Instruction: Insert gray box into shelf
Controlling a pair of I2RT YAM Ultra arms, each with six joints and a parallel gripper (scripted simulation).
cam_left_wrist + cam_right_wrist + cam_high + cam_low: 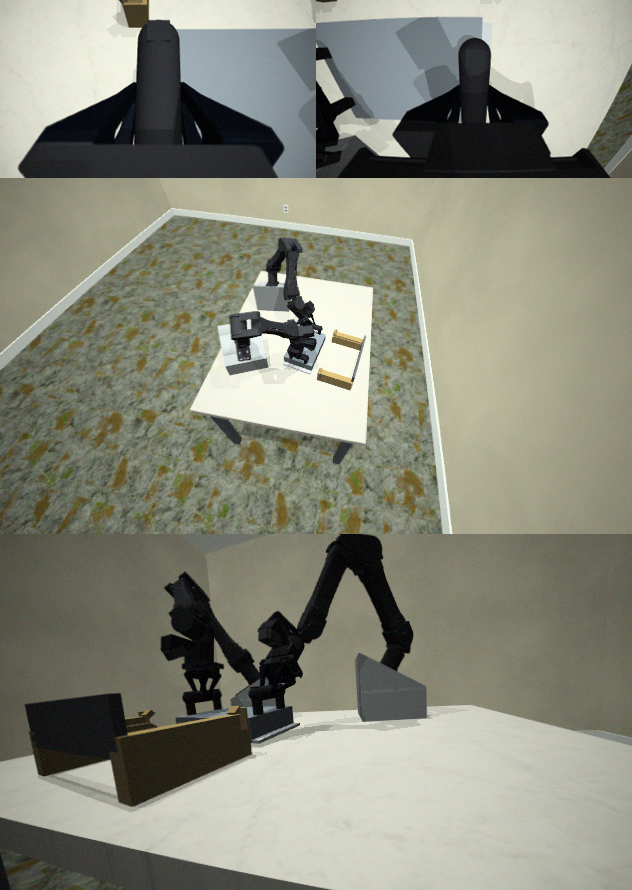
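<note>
The gray box [312,360] [272,722] [246,79] [375,59] stands level on the table, in front of the shelf's open side and outside it. A thin side plate [487,33] shows at its right edge. My left gripper [268,689] [158,89] is shut on a dark handle-like bar at the box's left end. My right gripper [202,688] [474,89] is shut on a similar bar at its right end. The shelf has two wooden rails [348,339] [335,379] and a dark back [359,358] [70,724]. The finger contacts are partly hidden.
The near end of one rail [136,17] shows ahead of the box in the left wrist view. The arms' gray bases [245,365] [392,701] stand behind the box. The table edge [280,426] runs past the right arm's side.
</note>
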